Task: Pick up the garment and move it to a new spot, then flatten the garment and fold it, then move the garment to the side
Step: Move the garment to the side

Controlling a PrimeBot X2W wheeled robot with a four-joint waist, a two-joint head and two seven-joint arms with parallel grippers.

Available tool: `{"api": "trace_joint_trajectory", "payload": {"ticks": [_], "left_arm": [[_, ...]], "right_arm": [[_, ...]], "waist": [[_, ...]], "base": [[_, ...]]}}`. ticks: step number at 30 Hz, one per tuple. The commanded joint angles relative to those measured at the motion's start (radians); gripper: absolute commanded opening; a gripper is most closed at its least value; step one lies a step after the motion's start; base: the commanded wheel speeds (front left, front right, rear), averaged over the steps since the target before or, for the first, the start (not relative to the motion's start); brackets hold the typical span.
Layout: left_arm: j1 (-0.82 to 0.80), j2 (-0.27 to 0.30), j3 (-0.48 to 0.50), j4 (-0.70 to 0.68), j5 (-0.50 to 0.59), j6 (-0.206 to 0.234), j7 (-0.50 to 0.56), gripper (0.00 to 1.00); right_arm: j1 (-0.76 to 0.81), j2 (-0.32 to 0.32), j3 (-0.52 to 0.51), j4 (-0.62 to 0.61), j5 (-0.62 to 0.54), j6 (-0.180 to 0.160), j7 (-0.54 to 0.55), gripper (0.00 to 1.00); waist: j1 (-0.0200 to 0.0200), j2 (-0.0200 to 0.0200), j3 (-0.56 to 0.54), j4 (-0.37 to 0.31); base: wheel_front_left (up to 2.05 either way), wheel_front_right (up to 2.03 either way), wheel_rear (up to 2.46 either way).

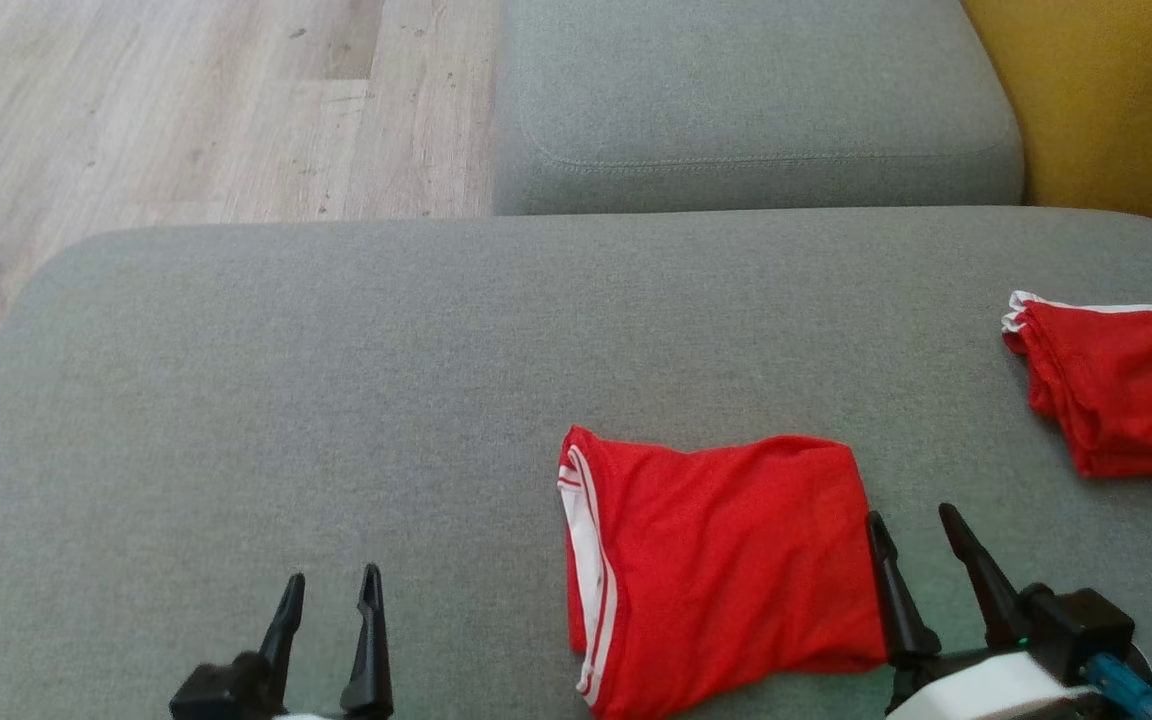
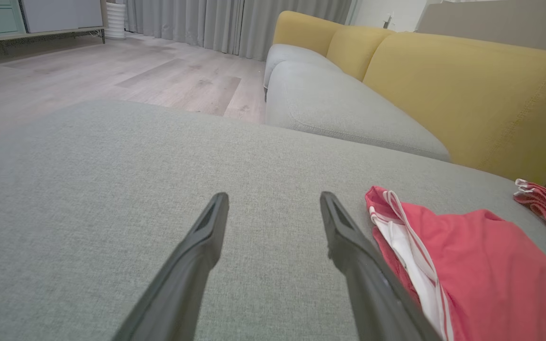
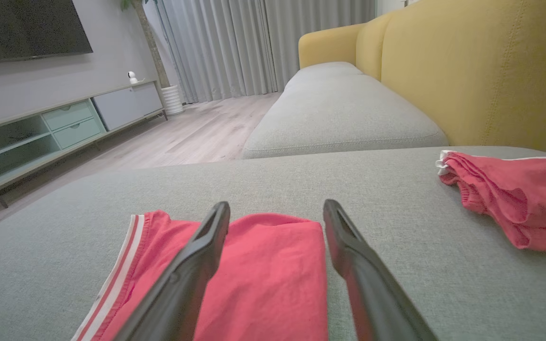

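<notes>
Grey sofa seat (image 1: 336,400) is carrying the folded red garment (image 1: 726,560) near its front edge. The right tool (image 1: 911,515) is hovering released at the garment's right edge, probably for shifting it sideways toward the second garment (image 1: 1116,390); the left tool (image 1: 334,575) is idling released, well apart.

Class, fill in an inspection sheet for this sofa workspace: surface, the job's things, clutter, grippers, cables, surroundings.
Surface: grey sofa cushion, wide and flat.
Job's things: folded red garment with white trim, lying flat in front of the right gripper.
Clutter: second red garment, lying apart at the far right.
Grippers: left gripper open, over the cushion to the left of the folded garment; right gripper open, fingers straddling that garment's right edge, holding nothing.
Cables: a blue one at the right gripper's wrist.
Surroundings: wooden floor, another grey cushion, yellow backrest, curtains, low cabinet.
</notes>
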Motion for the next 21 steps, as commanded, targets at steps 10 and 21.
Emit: {"api": "trace_joint_trajectory", "payload": {"ticks": [10,21], "left_arm": [[-0.02,0.017,0.037,-0.033,0.002,0.009,-0.01,1.0],[-0.023,0.024,0.042,-0.041,0.001,0.021,-0.007,1.0]], "right_arm": [[-0.026,-0.004,0.006,-0.035,-0.004,-0.001,0.016,1.0],[-0.124,-0.004,-0.086,0.041,-0.056,-0.001,0.168,1.0]], "waist": [[0.0001,0.0,-0.006,0.003],[0.0001,0.0,0.018,0.013]], "base": [[0.0,0.0,0.0],[0.0,0.0,0.0]]}}
